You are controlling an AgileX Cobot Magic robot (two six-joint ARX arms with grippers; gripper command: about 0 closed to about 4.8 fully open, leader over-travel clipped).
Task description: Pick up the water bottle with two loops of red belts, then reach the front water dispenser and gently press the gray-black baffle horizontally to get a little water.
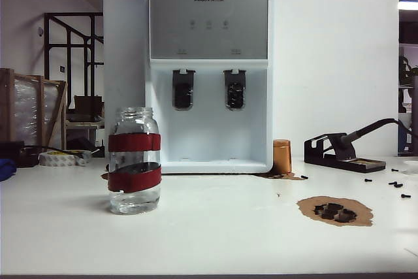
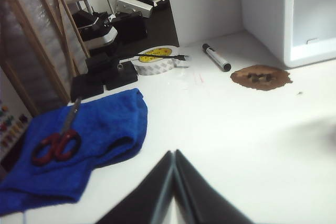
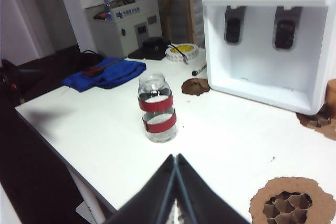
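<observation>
The water bottle [image 1: 134, 161] is a clear glass jar with two dark-red bands, standing upright on the white table left of the water dispenser [image 1: 208, 73]; it also shows in the right wrist view as the water bottle [image 3: 156, 107]. The gray-black baffle [image 1: 234, 89] sits under the right tap in the dispenser's bay, seen too as the baffle [image 3: 285, 28]. My right gripper [image 3: 175, 157] is shut and empty, well away from the bottle. My left gripper [image 2: 174, 152] is shut and empty over bare table near a blue cloth. Neither gripper shows in the exterior view.
A copper cylinder [image 1: 281, 157] stands right of the dispenser. A brown coaster with black pieces [image 1: 335, 210] and a black soldering stand [image 1: 335, 151] lie at right. Blue cloth [image 2: 89, 140] with red scissors [image 2: 56, 144], tape roll [image 2: 155, 60], marker [image 2: 216, 57] and another coaster [image 2: 261, 76] lie at left.
</observation>
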